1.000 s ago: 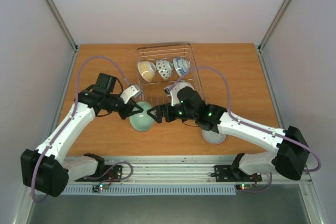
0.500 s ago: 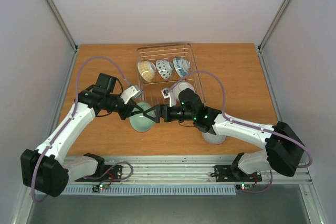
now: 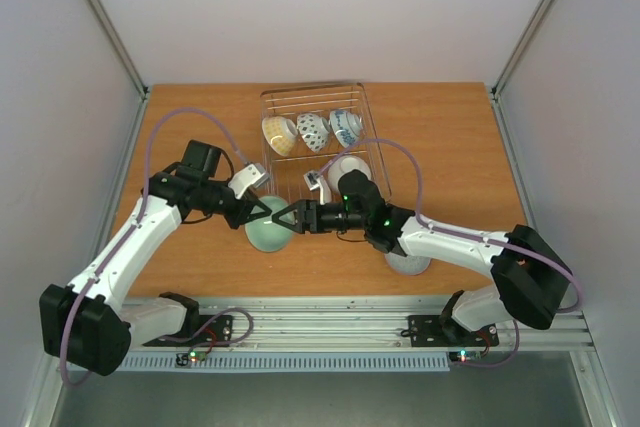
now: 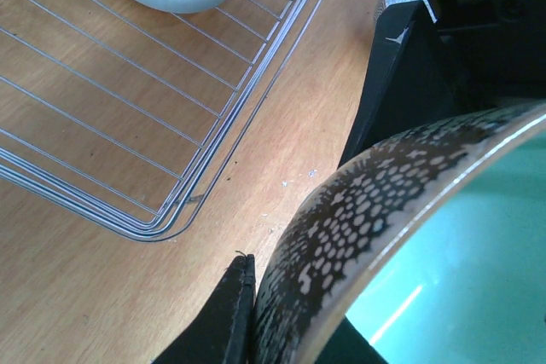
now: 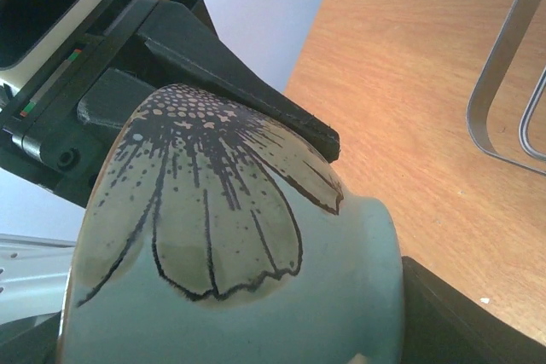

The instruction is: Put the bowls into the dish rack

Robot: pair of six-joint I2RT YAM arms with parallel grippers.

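My left gripper [image 3: 258, 213] sat just off the near left corner of the dish rack [image 3: 283, 175], narrowed onto the rim of the pale green bowl [image 3: 268, 236]. In the left wrist view one finger [image 4: 229, 317] lay against the speckled band by the rim. I judged its partner to be on the rim's other side, though it was hidden. The bowl was tipped on its side above the table [image 3: 200, 257], outside the rack and just near of that same corner. It did not touch the wood.

My right gripper [image 3: 289, 217] reached in from the rack's side with its jaws closed on the bowl. The flower-painted wall and the foot filled its wrist view.

I read this as a handover. The right jaws needed to hold the bowl squarely before the left let go, since glazed ceramic slips. The left should then open only slightly and back straight off the rim, away from the rack, so as not to drag the bowl. After that the bowl had to be lifted over the low wire side onto the bare wire at the rack's near left.

In the rack's far row stood the cream bowl [image 3: 279, 134], dotted bowl [image 3: 313, 131] and blue-and-white bowl [image 3: 345, 126]. The white bowl [image 3: 350, 167] lay by its near right corner. The grey bowl [image 3: 410, 263] lay on the table, near of that corner.
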